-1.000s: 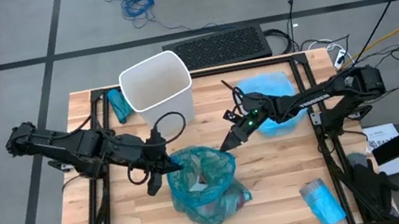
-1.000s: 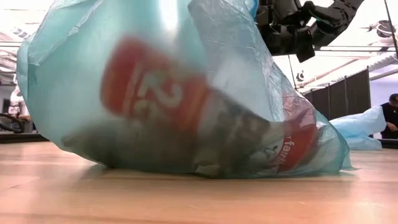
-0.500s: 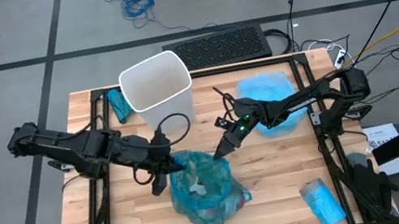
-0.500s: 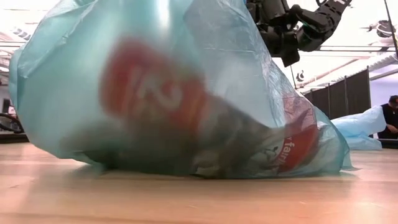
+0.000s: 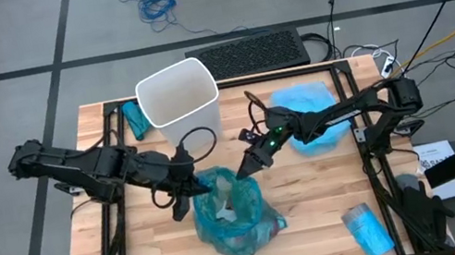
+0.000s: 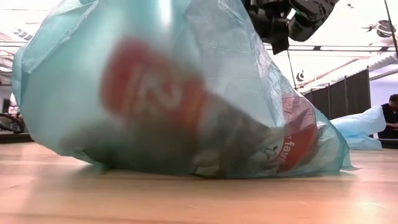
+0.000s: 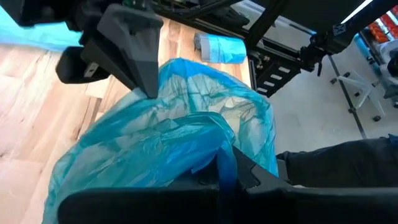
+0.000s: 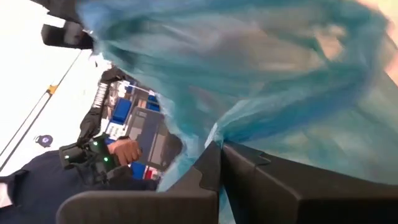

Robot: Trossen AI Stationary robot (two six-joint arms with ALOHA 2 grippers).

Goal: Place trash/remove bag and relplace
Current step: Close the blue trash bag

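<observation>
Right gripper [image 5: 248, 167] fingers now pinched shut on bag [image 5: 235, 212] rim; left gripper [image 5: 193, 188] fingers clamped opposite, ready for tying.

A blue bag [image 5: 233, 213] full of trash sits near the front edge of the table [image 5: 318, 215]. The left gripper [image 5: 193, 188] pinches its rim on one side. The right gripper [image 5: 242, 171] pinches the other side. A white bin [image 5: 176, 91] stands near the back edge.
</observation>
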